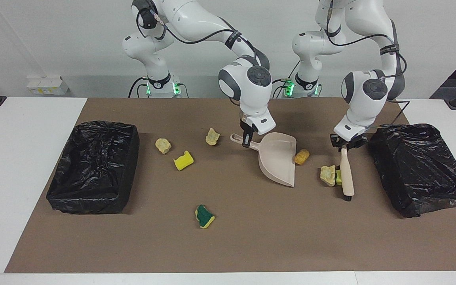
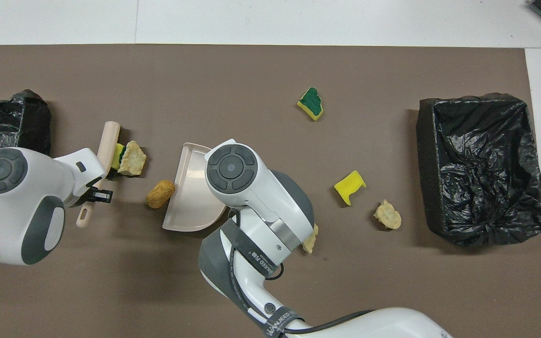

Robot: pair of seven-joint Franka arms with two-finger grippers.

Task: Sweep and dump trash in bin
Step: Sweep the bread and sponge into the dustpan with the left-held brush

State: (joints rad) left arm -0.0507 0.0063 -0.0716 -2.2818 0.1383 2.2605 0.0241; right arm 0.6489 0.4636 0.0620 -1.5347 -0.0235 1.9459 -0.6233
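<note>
brown mat (image 1: 251, 237) (white table (image 1: 14, 158) beneath), white wall (image 1: 54, 39)

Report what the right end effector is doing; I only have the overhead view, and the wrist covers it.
Observer: The right end effector is shut on the handle of the dustpan.
Operator: Check the tan lump half hidden by that arm.
Observer: The tan lump lies whole on the mat, apart from the handle, toward the right arm's end.
Operator: Now the left one.
Observer: The left end effector is shut on the handle of the brush; dark bristles show under the brush's head, down at the mat.
</note>
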